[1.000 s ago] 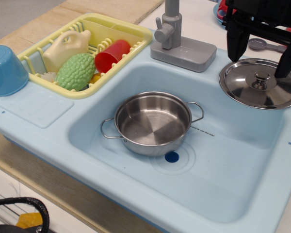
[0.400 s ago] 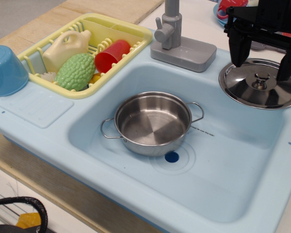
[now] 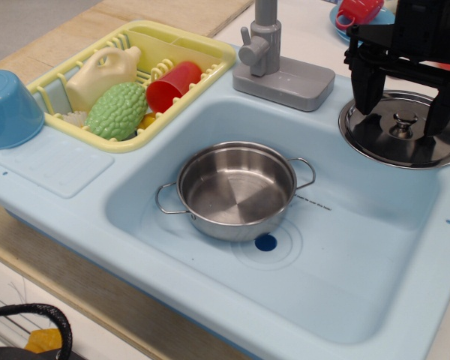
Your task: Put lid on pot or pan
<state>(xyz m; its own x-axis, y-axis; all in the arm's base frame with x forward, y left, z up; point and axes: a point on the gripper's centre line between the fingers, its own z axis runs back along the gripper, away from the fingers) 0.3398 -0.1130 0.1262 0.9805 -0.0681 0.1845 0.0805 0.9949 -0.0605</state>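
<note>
The shiny steel pot (image 3: pixel 237 189) with two wire loop handles stands upright and empty in the light blue sink basin (image 3: pixel 345 247). The round steel lid (image 3: pixel 402 141) with a small centre knob lies flat on the sink's right rim, far right. My black gripper (image 3: pixel 400 120) is open right over the lid, one finger on each side of the knob, fingertips low near the lid's surface. It holds nothing.
A grey faucet (image 3: pixel 274 60) stands behind the basin. A yellow dish rack (image 3: pixel 139 75) at the left holds a green vegetable, a red cup and a cream bottle. A blue bowl (image 3: pixel 9 105) sits upside down at far left. A red cup (image 3: pixel 358 10) is behind the gripper.
My gripper has moved slightly left and down over the lid, so its fingers now straddle the knob more closely. The lid and pot have not moved.
</note>
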